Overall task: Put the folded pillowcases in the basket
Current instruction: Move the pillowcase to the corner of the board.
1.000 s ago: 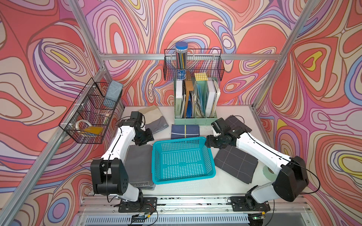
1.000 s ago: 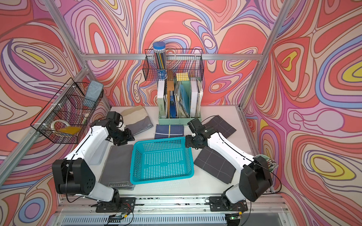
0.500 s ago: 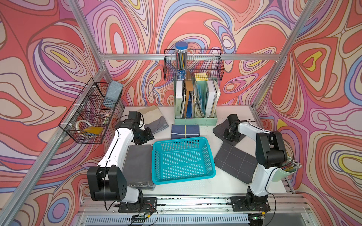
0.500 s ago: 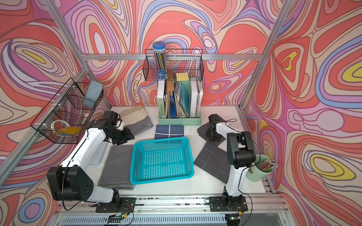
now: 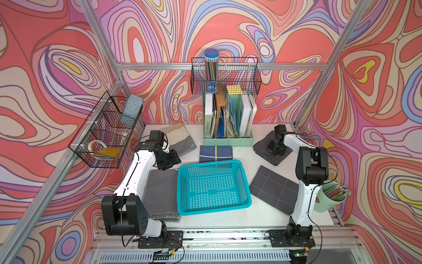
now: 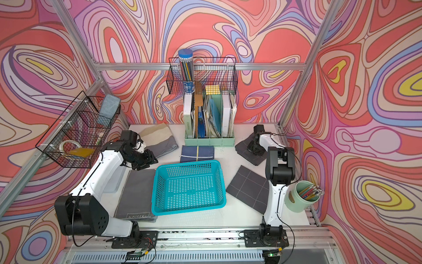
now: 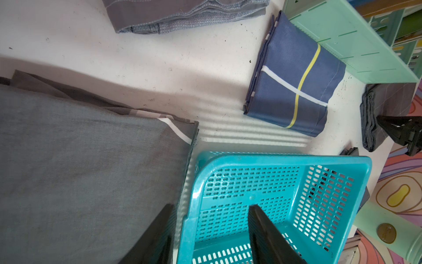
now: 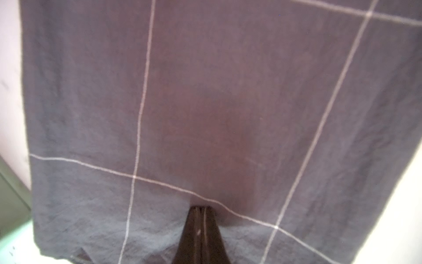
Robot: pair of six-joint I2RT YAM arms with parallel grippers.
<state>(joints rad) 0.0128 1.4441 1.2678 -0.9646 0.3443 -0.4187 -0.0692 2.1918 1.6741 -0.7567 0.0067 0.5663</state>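
The turquoise basket (image 5: 210, 162) (image 6: 187, 162) stands mid-table with nothing in it. A folded dark grey checked pillowcase (image 5: 262, 146) (image 6: 243, 146) lies at the back right. My right gripper (image 5: 276, 148) (image 6: 254, 148) is shut, its tips down on that cloth (image 8: 228, 91). In the right wrist view the shut gripper (image 8: 202, 208) shows no fabric between its fingers. My left gripper (image 5: 170, 161) (image 6: 146, 163) hovers open at the basket's back left corner. In the left wrist view that gripper (image 7: 210, 206) straddles the basket's rim (image 7: 285, 157), holding nothing.
Other folded cloths lie around: a navy one with a yellow stripe (image 5: 215, 154), a checked grey one (image 5: 271, 192), a plain grey one (image 5: 161, 194), a beige-and-grey one (image 5: 178, 137). A mint file rack (image 5: 228, 137) stands behind, a pencil cup (image 5: 328, 196) at the right. Wire baskets (image 5: 105, 132) hang on the walls.
My right arm swung away from the basket's back right corner to the checked cloth at the back right, and its gripper went from open to shut. The left arm barely moved.
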